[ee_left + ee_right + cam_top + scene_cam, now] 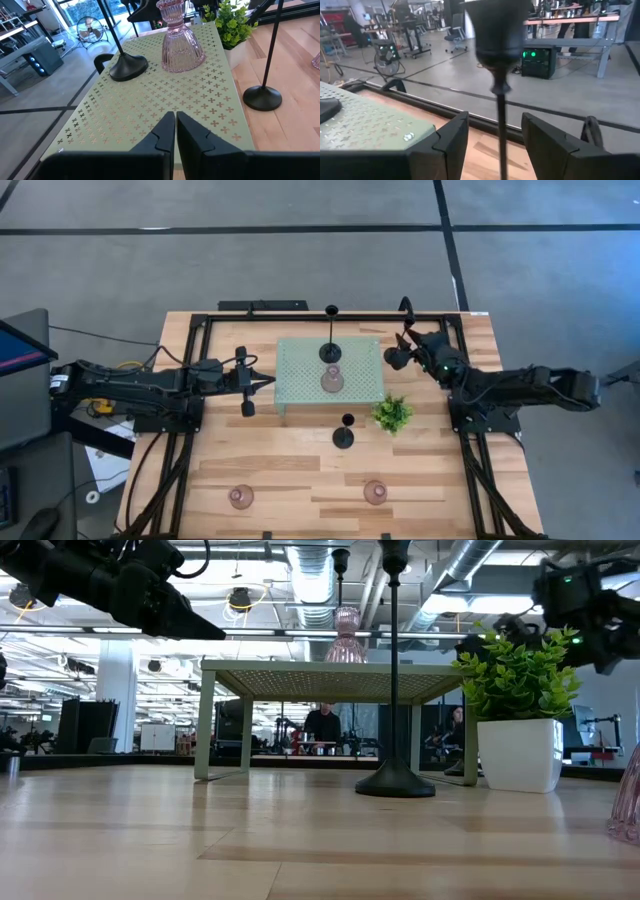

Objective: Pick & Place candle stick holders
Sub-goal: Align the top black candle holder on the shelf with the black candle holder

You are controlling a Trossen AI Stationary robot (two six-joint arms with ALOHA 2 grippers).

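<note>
A pale green perforated tray (pixel 300 395) stands mid-table. On it rest a black candle stick holder, standing on its disc base (pixel 128 66), and a pink glassy one (pixel 179 45). A second black holder (pixel 343 437) stands on the wood near the plant. Two pink holders (pixel 240 497) (pixel 375 492) sit near the front edge. A third black holder's stem (pixel 500 125) rises between the open fingers of my right gripper (pixel 494 122), off the tray's far right corner, and neither finger touches it. My left gripper (pixel 175 117) hovers shut over the tray's left edge.
A small green plant in a white pot (pixel 392 414) stands off the tray's near right corner. A black frame runs along the table's far edge (pixel 470 115), with a dark hook (pixel 590 132) on it. Bare wood lies between the tray and the front holders.
</note>
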